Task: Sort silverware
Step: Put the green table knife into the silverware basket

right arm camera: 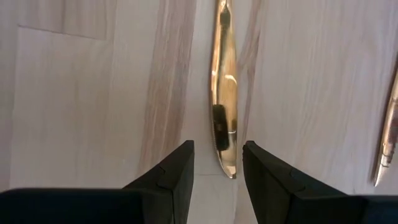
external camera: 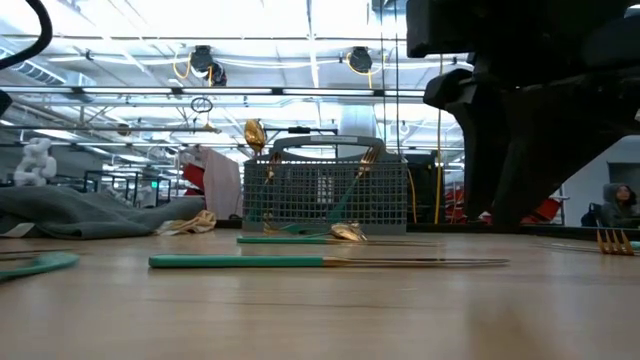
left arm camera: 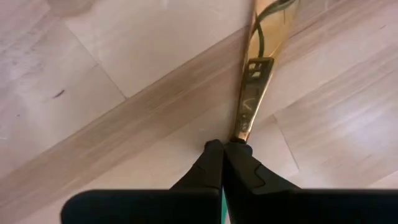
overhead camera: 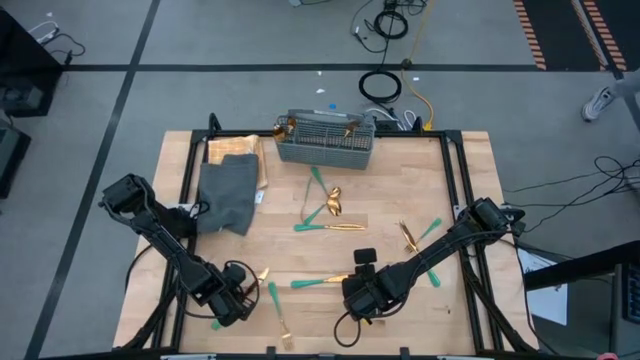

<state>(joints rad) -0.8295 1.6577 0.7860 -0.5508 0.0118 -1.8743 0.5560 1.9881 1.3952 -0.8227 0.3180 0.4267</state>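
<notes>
the wooden table (overhead camera: 330, 250) carries everything. at its far left lies a dark grey cloth (overhead camera: 228, 192). the grey mesh basket (overhead camera: 325, 142) stands at the far edge; a few gold-headed pieces stick up out of it, a spoon (external camera: 254, 135) at one end and a fork (external camera: 366, 160) nearer the other. the rest of the silverware (overhead camera: 330, 208) is scattered loose across the table's middle and near side. the left gripper (overhead camera: 240, 293) sits low at the near left, fingers clenched on a gold-headed piece (left arm camera: 252, 93). the right gripper (overhead camera: 360, 298) is low at the near centre, fingers parted, straddling the tip of a gold knife blade (right arm camera: 224, 87) lying on the wood.
</notes>
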